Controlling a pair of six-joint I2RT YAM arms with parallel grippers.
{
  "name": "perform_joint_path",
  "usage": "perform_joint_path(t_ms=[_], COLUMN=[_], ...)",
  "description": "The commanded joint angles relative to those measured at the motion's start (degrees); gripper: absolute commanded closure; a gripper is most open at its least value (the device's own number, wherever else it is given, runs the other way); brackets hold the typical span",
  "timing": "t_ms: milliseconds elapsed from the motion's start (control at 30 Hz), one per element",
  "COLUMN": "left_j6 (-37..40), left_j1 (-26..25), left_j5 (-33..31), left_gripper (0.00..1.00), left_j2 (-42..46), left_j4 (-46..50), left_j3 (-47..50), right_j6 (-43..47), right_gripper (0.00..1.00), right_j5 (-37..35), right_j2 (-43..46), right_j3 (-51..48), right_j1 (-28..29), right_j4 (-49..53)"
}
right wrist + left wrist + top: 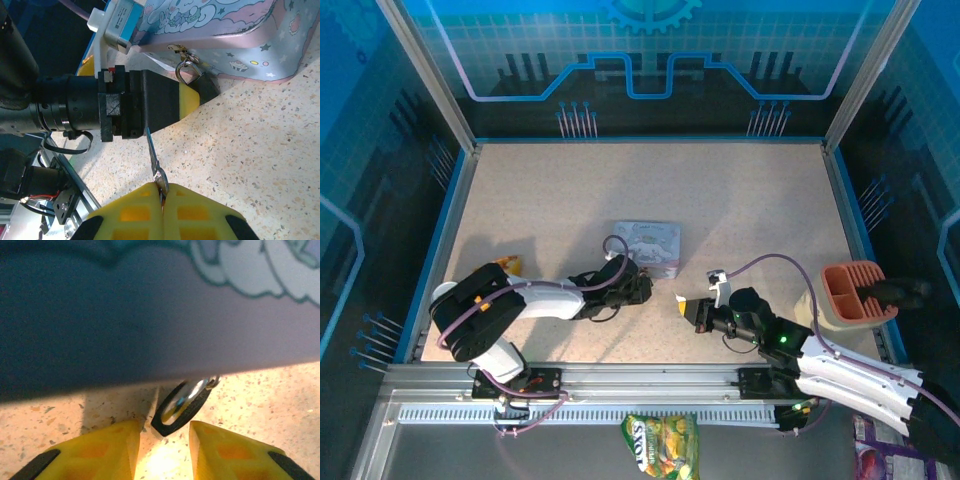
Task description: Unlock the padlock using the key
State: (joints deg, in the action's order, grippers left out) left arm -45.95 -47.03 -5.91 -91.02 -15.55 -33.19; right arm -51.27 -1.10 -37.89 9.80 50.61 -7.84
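The padlock (206, 86) has a small dark body, and its thin silvery shackle (184, 70) hangs from the hasp of the pale blue cartoon tin (225, 35). In the left wrist view the padlock (181, 407) hangs against the tin's wall (150, 315), just ahead of my left gripper (165, 445). Its yellow fingers (110, 447) stand apart on either side without touching the padlock. My right gripper (162, 192) is shut on the silver key (155, 157), whose blade points at the left gripper's black body (150, 100). From above, the left gripper (638, 285) is at the tin's (648, 243) front edge and the right gripper (682, 306) is just to its right.
A salmon-coloured slotted holder (853, 292) stands by the right wall. A small yellow object (510, 265) lies near the left arm. A snack bag (662, 445) lies in front of the rail. Blue walls close in the table (740, 200), which is bare at the back.
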Motion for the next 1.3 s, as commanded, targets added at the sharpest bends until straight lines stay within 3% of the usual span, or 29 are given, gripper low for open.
perform_joint_path(t_ms=[0,133,300,400,600,867,1267], left_j6=[-2.39,-2.04,-2.85,-1.88,-0.90,-1.95,4.03], left_j1=[0.11,-3.58,-4.41,-4.00,-1.53,0.45,-0.84], left_j5=[-1.96,-11.09,-14.47,-13.21,-3.09,1.71,-3.85], left_gripper=[0.64,0.52,0.54,0.56,0.63,0.67,0.51], left_j2=[1.82,3.55,3.04,1.21,-2.94,-6.62,-4.99], left_j4=[-2.60,6.94,10.09,8.21,-3.66,-15.17,-6.67], left_j3=[3.34,0.40,-1.62,-2.26,-0.89,1.72,-2.29], right_j6=[-0.78,-0.68,-0.42,-0.35,-0.24,-0.71,-0.50], right_gripper=[1.00,1.00,1.00,1.00,1.00,1.00,1.00], right_j5=[-0.35,-0.24,-0.38,-0.14,0.07,0.07,0.05], right_j2=[0.12,-0.25,-0.95,-1.31,-1.13,-1.97,-2.27], right_j3=[-0.07,-0.08,0.06,0.21,0.13,-0.29,-0.10], right_j1=[0.44,0.54,0.58,0.63,0.73,0.73,0.85], right_j4=[-0.92,-1.26,-1.92,-2.10,-1.79,-2.95,-2.97])
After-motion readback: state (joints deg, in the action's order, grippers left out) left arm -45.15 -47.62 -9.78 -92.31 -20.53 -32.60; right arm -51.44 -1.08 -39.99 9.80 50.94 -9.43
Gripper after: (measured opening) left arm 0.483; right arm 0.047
